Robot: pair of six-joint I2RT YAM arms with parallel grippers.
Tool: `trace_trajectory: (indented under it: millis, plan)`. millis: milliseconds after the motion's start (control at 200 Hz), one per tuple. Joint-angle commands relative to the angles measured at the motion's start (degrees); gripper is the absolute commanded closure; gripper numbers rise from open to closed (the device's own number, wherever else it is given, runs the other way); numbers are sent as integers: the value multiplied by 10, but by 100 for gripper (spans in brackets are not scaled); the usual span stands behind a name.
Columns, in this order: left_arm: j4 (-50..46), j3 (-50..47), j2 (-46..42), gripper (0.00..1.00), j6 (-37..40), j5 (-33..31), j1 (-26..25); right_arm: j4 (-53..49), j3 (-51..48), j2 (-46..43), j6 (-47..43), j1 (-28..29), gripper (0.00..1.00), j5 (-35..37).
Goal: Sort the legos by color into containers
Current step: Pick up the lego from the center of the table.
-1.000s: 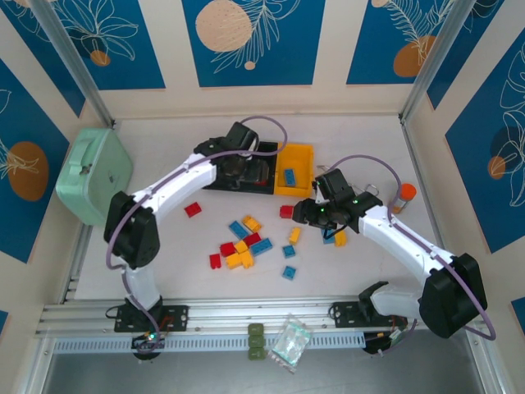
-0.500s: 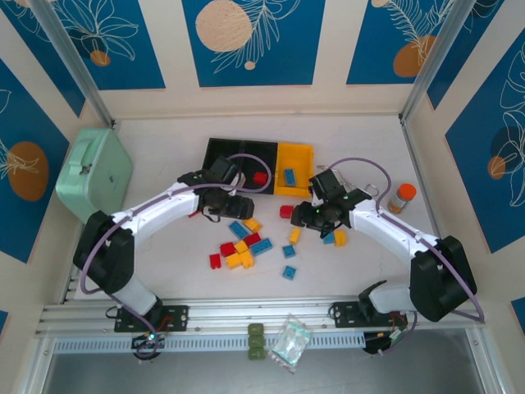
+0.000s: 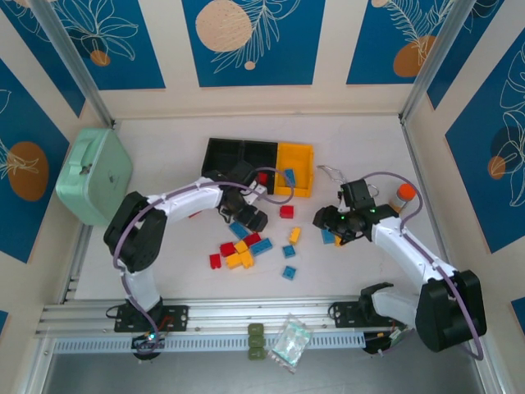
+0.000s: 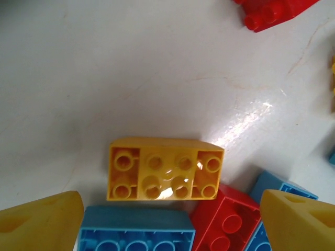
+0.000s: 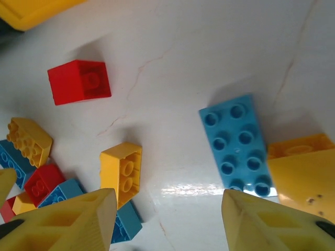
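Loose legos (image 3: 239, 250) mid-table: likely light, rigid, slick plastic; pinch across flat long sides. Right gripper (image 5: 167, 209), jaws apart, empty, above blue brick (image 5: 238, 144). Left gripper (image 4: 170, 219), likewise spread, over yellow brick (image 4: 165, 170). Containers (image 3: 225, 144) farthest back.

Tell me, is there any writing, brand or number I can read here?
None can be read.
The orange-capped bottle is too small to show any label wording.
The studs of the yellow brick show no legible brand.
The wall panels carry only leaf and circle patterns.
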Motion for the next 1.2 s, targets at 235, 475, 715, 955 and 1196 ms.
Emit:
trace_trajectory:
  millis: [235,475,715,955,1196]
  plan:
    - [-55,54,63,11,55,-89,-27,16,-20,-19,10,-15,44,-40]
    - [-39,51,78,13,50,-93,-33,32,-27,-15,18,-13,44,-48]
    - [-27,57,89,23,42,-60,-32,32,-28,-16,19,-13,44,-45]
    - [-28,64,77,32,24,-45,-29,37,-28,-11,23,-11,44,-48]
    - [-25,65,25,37,-9,-56,-7,30,-4,1,12,16,44,-31]
